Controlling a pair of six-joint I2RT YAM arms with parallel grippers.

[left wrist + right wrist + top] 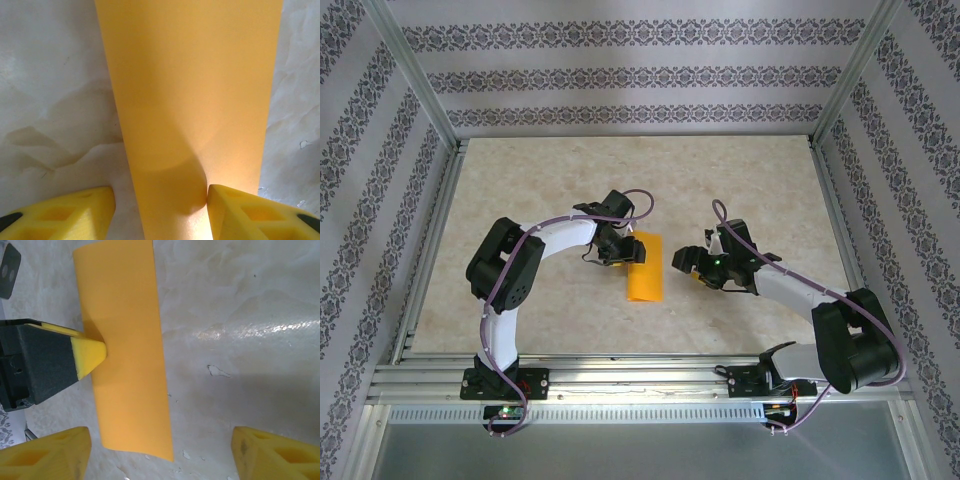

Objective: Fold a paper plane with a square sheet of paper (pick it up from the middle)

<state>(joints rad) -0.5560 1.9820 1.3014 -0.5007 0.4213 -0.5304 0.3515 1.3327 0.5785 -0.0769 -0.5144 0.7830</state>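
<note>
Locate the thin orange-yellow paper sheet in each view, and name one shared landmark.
Top external: orange-yellow paper sheet at the centre of the table.
Left wrist: sheet runs top to bottom through the middle.
Right wrist: sheet left of centre.
Shared landmark: left gripper, yellow fingertip against the sheet.

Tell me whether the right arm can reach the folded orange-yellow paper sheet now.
Probably yes: the open right gripper faces the orange-yellow paper sheet across bare table; the left gripper touches only its far side.

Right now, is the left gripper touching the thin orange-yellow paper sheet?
Touching. In the left wrist view, one finger of the left gripper presses against the thin orange-yellow paper sheet, whose surface dents under it.
</note>
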